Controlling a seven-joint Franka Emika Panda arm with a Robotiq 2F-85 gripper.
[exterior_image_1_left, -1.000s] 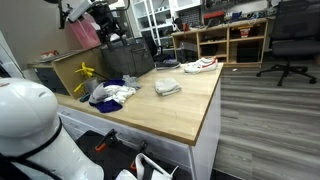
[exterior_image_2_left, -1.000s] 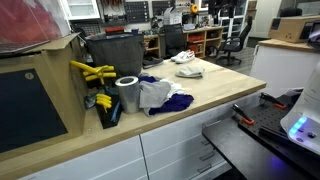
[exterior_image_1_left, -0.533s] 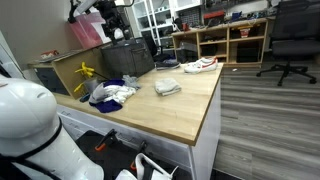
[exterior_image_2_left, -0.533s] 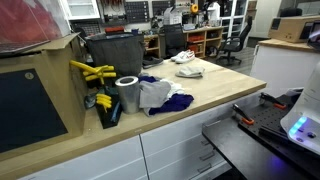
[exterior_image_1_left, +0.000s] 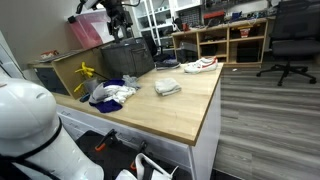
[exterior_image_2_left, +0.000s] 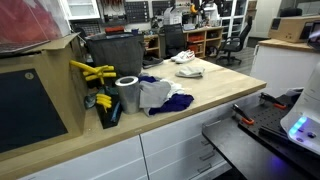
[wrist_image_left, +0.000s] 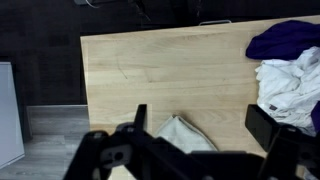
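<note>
Folded cloth (exterior_image_1_left: 168, 87): in an exterior view, flat on the counter (exterior_image_1_left: 180, 120), apart from the clothes pile (exterior_image_1_left: 110, 93), far below the lifted pincer (exterior_image_1_left: 118, 14). In an exterior view, just beside the shoe (exterior_image_2_left: 185, 57) toward the counter's far end. In the wrist view, straight beneath the released, wide-spread pincer, between its fingers (wrist_image_left: 140, 115), pile off to the right.

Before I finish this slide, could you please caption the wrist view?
Open end effector above a wooden table, a folded pale cloth beneath it, a white and purple clothes pile alongside.
</note>
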